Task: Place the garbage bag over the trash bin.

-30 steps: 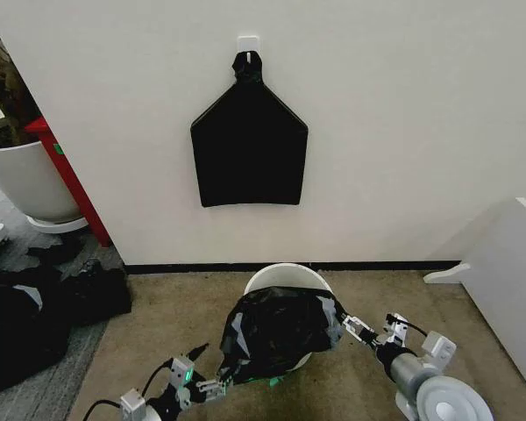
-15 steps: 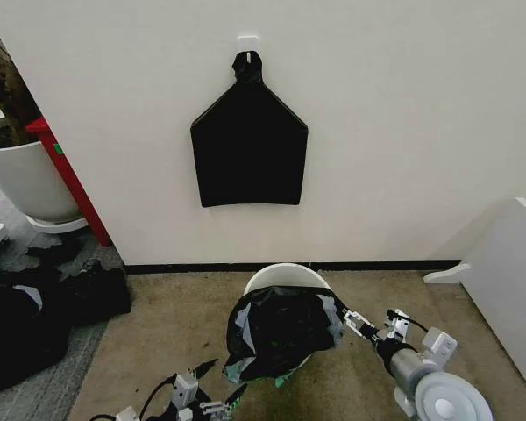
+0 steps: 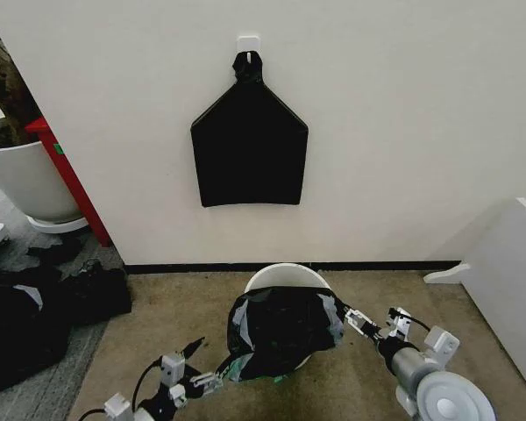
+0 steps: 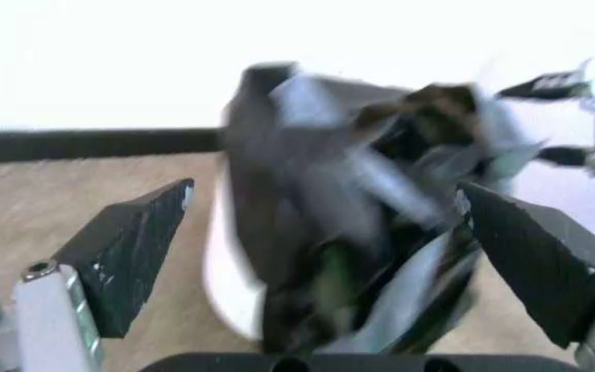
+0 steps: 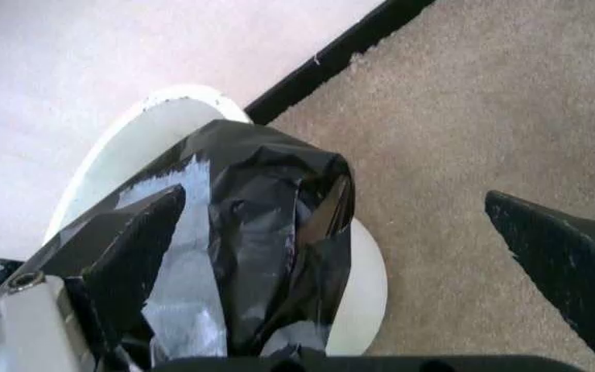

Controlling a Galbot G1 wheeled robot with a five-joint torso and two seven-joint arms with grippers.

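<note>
Garbage bag [image 3: 280,331], thin and floppy, draped over the near half of the trash bin [image 3: 285,274]; best gripped at its hem; left pincer [image 4: 324,267] and right pincer [image 5: 334,256] both spread wide.

- Left gripper [image 4: 324,225]: fingers spread wide apart, holding nothing.
- Garbage bag [image 4: 359,201]: crinkled, draped over the trash bin [image 4: 230,279], at 3 o'clock from the gripper.

Glossy film over smooth plastic, on rough carpet

The thin, crinkled black plastic garbage bag [image 3: 276,329] gleams with pale highlights; the small round cream-white plastic trash bin [image 3: 285,276] looks smooth and softly shiny. The beige carpet floor [image 5: 483,116] is matt and coarse. The flat black bag bundle [image 3: 248,149] on the wall looks smooth and dull.
</note>
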